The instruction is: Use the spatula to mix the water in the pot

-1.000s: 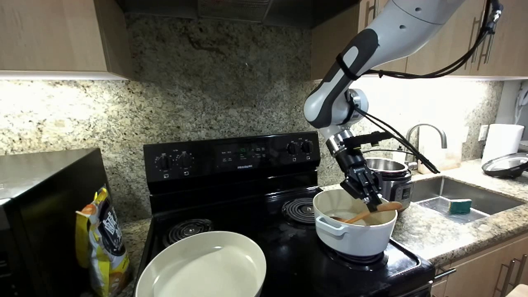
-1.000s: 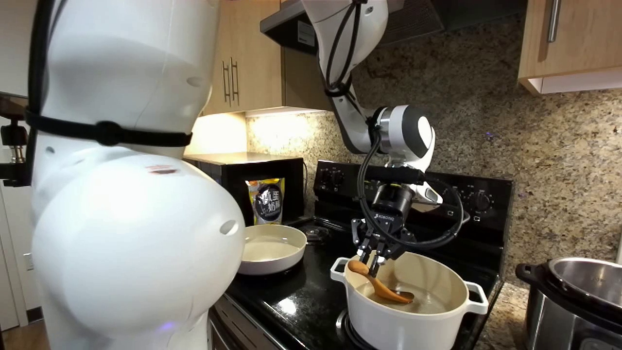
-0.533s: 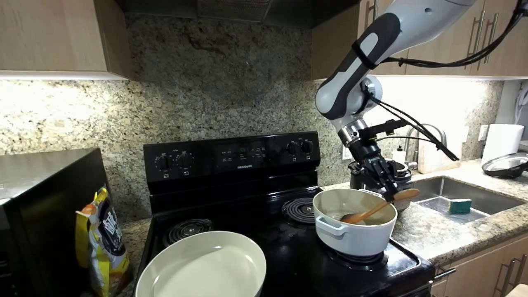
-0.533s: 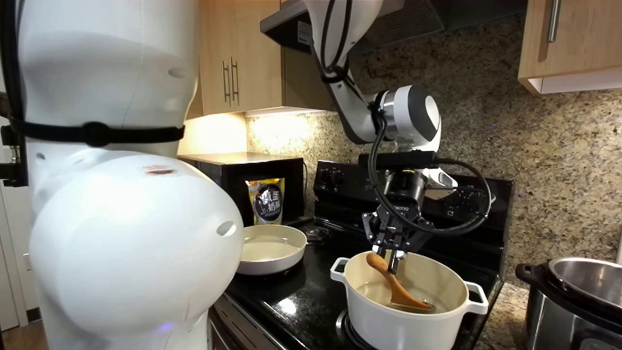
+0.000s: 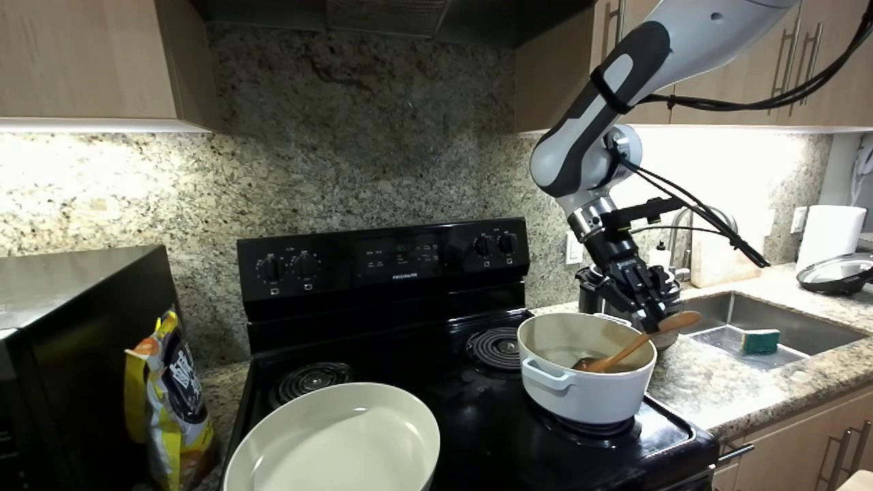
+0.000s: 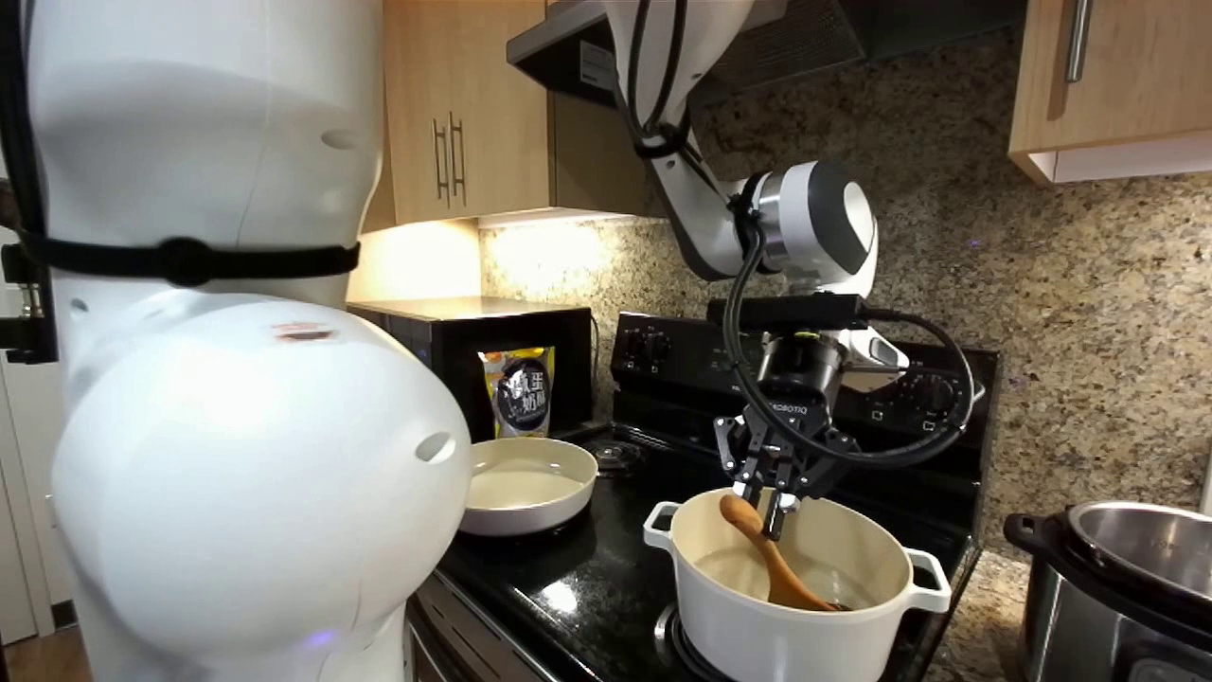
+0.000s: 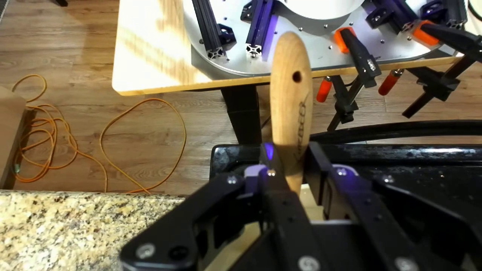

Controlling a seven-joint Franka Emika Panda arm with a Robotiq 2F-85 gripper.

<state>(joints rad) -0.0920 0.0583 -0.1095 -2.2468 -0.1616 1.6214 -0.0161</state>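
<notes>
My gripper [image 5: 653, 325] is shut on the handle of the tan wooden spatula [image 5: 624, 351], over the rim of the white pot [image 5: 593, 399]. In an exterior view the spatula [image 6: 784, 573] leans at a slant, its rounded handle end up and its darker head low in the pot [image 6: 786, 644]. Clear water [image 6: 727, 568] covers the pot's pale floor, and the head's tip is hard to make out there. The wrist view has the handle [image 7: 290, 90] rising between the two fingertips, with a small hole near its end.
A wide white pan [image 5: 341, 440] sits on the front of the black stove, with a snack bag [image 5: 183, 402] beyond it. Beside the pot stands a steel cooker [image 6: 1070, 606]. The sink [image 5: 811, 320] holds a green sponge [image 5: 760, 341].
Still holding the spatula, the gripper has moved toward the sink side and slightly up. The spatula now stands steeper, its head shifted across the pot. Most of this came in the earlier half second.
</notes>
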